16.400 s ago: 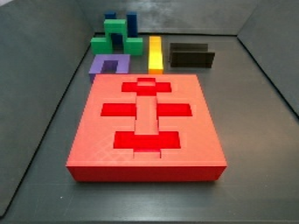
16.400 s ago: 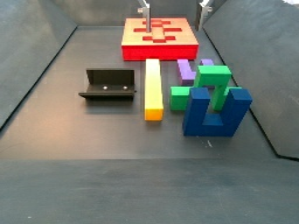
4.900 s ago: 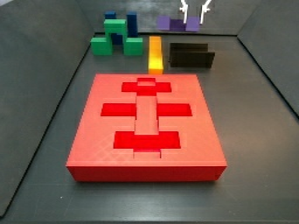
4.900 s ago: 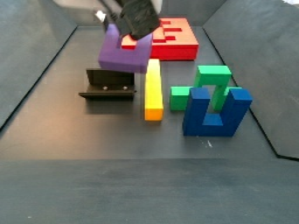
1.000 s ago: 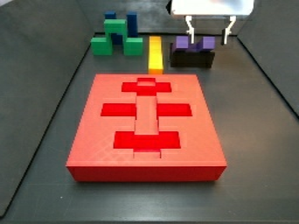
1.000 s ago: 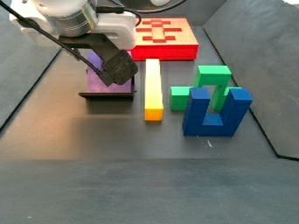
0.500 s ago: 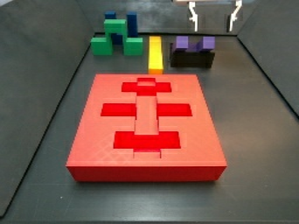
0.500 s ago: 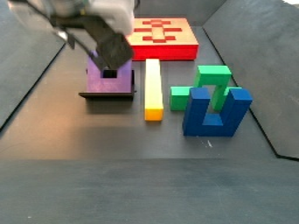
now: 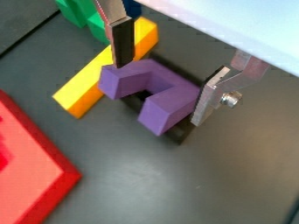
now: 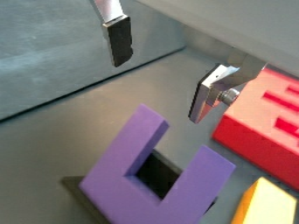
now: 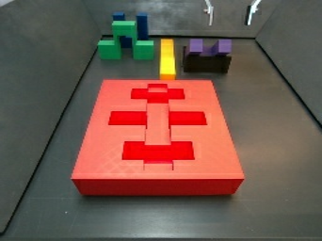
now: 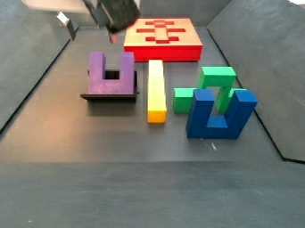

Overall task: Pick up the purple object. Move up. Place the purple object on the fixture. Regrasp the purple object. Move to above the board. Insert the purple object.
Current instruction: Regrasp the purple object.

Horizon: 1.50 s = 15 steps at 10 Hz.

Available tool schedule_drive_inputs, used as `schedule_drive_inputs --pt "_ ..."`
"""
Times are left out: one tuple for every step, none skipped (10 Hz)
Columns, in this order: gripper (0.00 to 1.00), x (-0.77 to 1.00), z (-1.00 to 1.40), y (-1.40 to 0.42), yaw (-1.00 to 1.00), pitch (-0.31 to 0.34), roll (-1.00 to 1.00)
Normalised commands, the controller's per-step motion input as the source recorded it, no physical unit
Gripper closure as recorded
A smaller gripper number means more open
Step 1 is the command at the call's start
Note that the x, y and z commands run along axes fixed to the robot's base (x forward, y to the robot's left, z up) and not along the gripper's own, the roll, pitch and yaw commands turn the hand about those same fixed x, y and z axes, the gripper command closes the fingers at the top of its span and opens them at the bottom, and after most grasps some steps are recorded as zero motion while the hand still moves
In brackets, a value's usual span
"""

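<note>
Fingers stand spread wide and empty, hanging above the purple block, which sits on the black fixture beside the yellow bar, well apart from the red board. The step in hand looks like the regrasp: I would bring the gripper straight down, centred, so the pads close squarely on two flat opposite faces and the block does not twist in its seat (a skewed hold would likely spoil the insertion). The block is a matte purple U with two prongs and a square notch, prongs pointing up in both side views.
</note>
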Motion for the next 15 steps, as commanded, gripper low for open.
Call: schedule_drive_inputs --pt "0.00 0.29 0.12 -0.05 0.27 -0.023 1.00" --pt "0.00 0.38 0.06 -0.04 0.30 -0.003 1.00" --pt "0.00 0.46 0.00 0.00 0.30 0.000 1.00" --pt "0.00 0.45 0.00 -0.05 0.30 0.000 1.00" --pt "0.00 0.23 0.00 -0.12 0.28 0.026 1.00" --pt "0.00 0.19 -0.04 -0.18 0.22 0.103 1.00" --pt "0.00 0.11 -0.12 -0.21 0.25 0.054 1.00" --pt "0.00 0.05 -0.11 -0.21 0.27 0.069 1.00" --pt "0.00 0.00 -0.08 -0.21 0.29 0.120 1.00" --pt "0.00 0.00 -0.11 -0.21 0.26 0.160 1.00" --pt "0.00 0.00 -0.15 -0.21 0.25 0.146 1.00" --pt "0.00 0.00 -0.19 -0.20 0.25 0.120 1.00" --pt "0.00 0.00 -0.25 -0.14 0.20 0.157 0.99" --pt "0.00 0.00 -0.31 -0.09 0.17 0.234 0.87" --pt "0.00 0.05 -0.42 -0.01 0.14 0.251 0.74"
